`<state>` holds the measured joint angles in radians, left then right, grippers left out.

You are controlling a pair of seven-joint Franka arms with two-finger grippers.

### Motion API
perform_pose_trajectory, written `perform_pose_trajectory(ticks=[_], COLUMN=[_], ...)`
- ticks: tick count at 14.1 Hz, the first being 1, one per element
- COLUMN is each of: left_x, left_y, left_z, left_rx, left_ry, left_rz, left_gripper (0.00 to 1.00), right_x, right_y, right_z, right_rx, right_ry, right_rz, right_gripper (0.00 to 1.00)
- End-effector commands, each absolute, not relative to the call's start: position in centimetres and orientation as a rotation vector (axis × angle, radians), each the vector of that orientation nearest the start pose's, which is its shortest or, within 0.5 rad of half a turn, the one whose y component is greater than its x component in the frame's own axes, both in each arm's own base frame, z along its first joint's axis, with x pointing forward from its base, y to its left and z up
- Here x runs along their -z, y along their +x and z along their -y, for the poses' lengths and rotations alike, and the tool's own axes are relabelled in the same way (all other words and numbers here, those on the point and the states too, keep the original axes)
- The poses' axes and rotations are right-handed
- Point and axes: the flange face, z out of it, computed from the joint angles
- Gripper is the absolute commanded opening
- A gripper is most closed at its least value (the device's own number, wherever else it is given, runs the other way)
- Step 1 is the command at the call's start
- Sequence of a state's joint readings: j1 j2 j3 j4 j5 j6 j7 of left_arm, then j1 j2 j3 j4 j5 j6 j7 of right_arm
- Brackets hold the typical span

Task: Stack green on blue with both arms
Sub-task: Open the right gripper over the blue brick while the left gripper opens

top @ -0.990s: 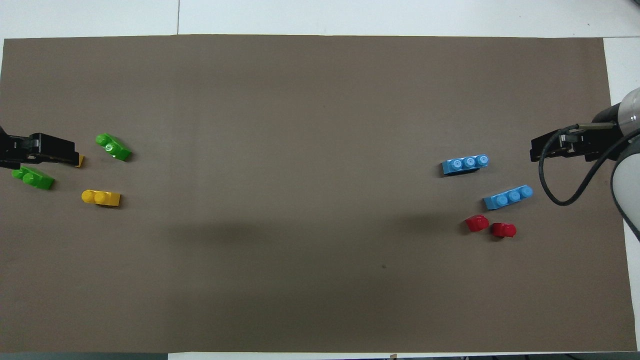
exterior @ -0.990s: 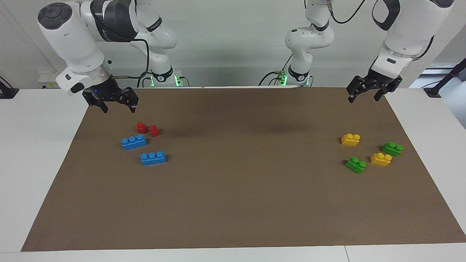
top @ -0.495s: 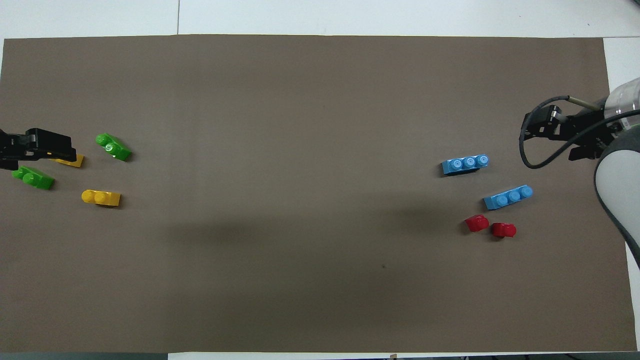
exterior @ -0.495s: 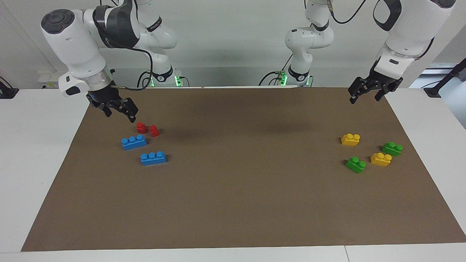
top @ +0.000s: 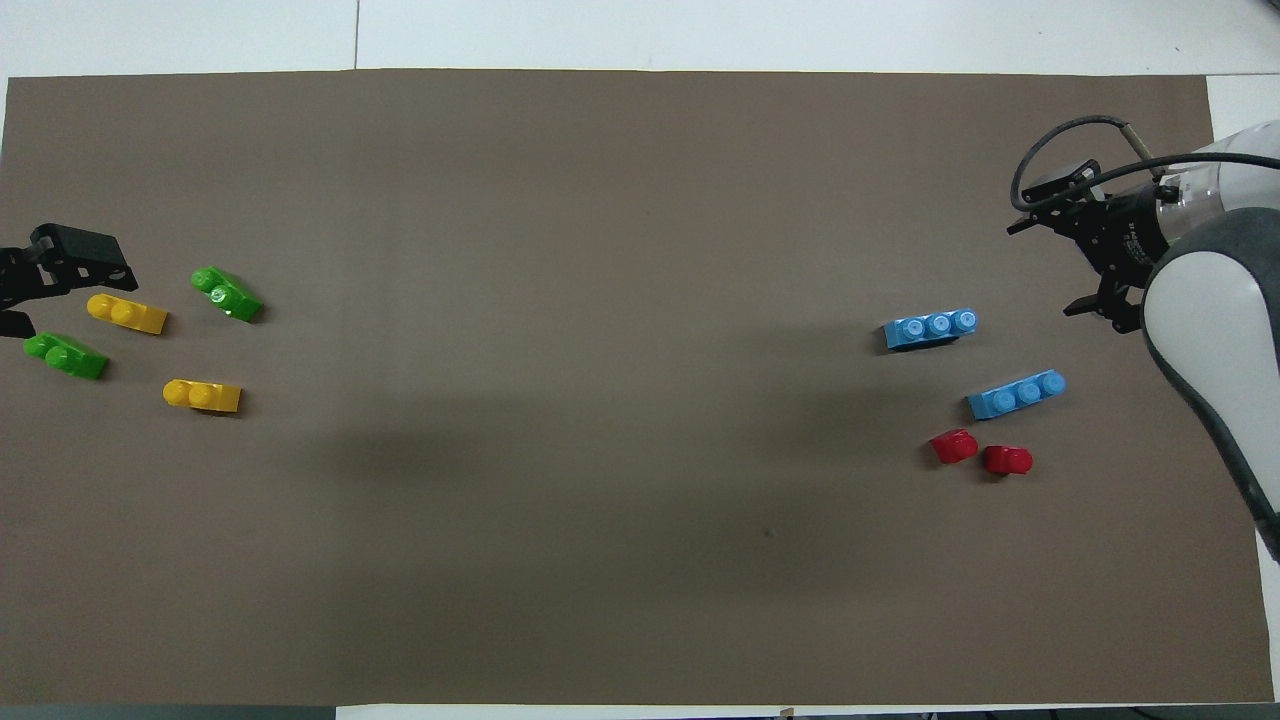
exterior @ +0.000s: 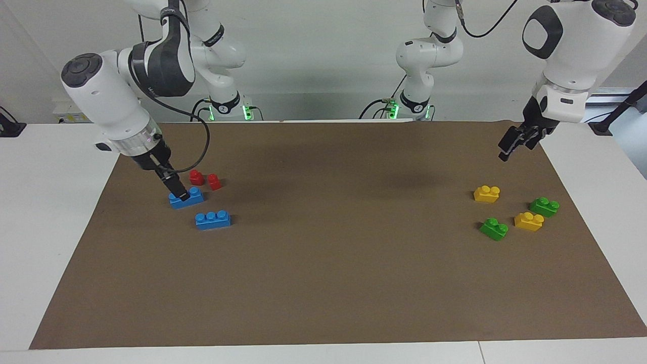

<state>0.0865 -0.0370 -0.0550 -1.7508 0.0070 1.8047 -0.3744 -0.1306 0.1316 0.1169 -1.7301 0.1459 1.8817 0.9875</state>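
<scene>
Two yellow bricks (exterior: 487, 193) (exterior: 528, 221) toward the left arm's end; two small red pieces (exterior: 196, 177) (exterior: 214, 181) side by side; brown mat (exterior: 333, 273), white counter (exterior: 45, 202)

Two green bricks, each with two round studs, are lying studs up toward the left arm's end of the worktop. One green brick (exterior: 544, 207) (top: 66, 356) is sitting nearer the robots; the other green brick (exterior: 494, 228) (top: 227, 294) is sitting farther from them. Two blue bricks, each with three studs in a row, are lying studs up toward the right arm's end. The nearer blue brick (exterior: 186, 197) (top: 1016, 394) is lying slightly angled; the farther blue brick (exterior: 213, 220) (top: 930, 328) is resting apart from it.
</scene>
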Motion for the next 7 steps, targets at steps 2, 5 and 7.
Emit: perform_pose_trajectory(ticks=[2,5,7], left_x=[-55.1,-51.4,-49.1], left_y=[58.0,60.3,61.7], left_z=[-2.4,-2.8,-3.7], left_rx=[0.179,0.179,0.181], left_ry=[-3.048,-3.025,-2.994], left_rz=[0.882,0.981,1.088], left_gripper=[1.00,1.00,1.00], right_x=[-46.8,-42.9,-40.2], right_y=[61.5,61.3,60.9], right_z=[2.4,3.6,3.7], right_rx=[-0.211,-0.337,-0.380], right_ry=[-2.388,-2.287,-2.240], right_rz=[-1.657,-1.722,-1.749], right_gripper=[0.95,0.95,0.95])
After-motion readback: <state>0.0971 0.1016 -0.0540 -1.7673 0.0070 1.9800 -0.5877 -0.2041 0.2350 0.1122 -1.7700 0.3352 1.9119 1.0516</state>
